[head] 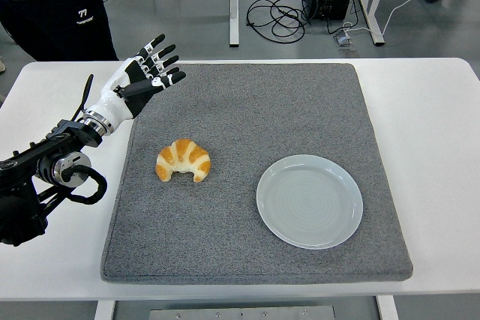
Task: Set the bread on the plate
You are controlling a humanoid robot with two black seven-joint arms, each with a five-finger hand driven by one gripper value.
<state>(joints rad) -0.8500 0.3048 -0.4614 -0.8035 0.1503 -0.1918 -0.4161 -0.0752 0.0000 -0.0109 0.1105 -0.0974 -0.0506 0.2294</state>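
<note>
A golden croissant (183, 160) lies on the grey mat (255, 110), left of centre. To its right sits a pale round plate (309, 200) with nothing on it. My left hand (148, 71) hovers above the mat's far left corner, well behind the croissant, with its fingers spread and holding nothing. The left arm (52, 166) comes in from the picture's left edge. No right arm shows.
The mat covers most of the white table (435, 125). A person in dark clothing (60, 13) stands behind the table's far left corner. Cables and desk legs are on the floor beyond.
</note>
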